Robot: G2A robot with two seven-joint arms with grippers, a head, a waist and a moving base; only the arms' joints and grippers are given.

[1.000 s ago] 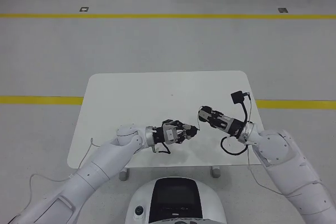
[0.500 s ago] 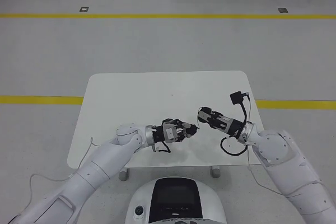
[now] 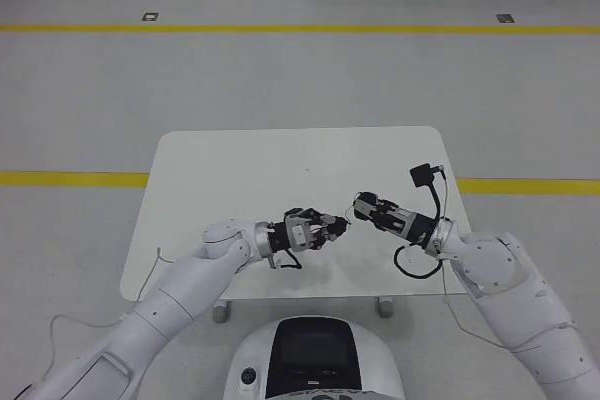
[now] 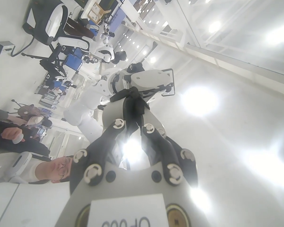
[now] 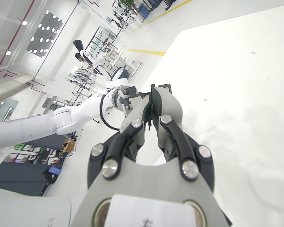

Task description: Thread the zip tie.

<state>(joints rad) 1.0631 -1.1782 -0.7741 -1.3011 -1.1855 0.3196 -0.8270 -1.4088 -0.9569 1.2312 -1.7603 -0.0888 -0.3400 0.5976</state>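
Left tool (image 4: pixel 132 109) is pinched shut on the black zip tie (image 4: pixel 133 99), up off the white table (image 3: pixel 230 170) near its middle. Right tool (image 5: pixel 153 96) is closed too, with a thin black strip of the tie clamped between its pads. The two tool tips nearly meet.

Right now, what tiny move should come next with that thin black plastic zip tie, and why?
Probably ease the right gripper toward the left gripper: both are shut on the black plastic zip tie, their tips almost meeting above the white table.
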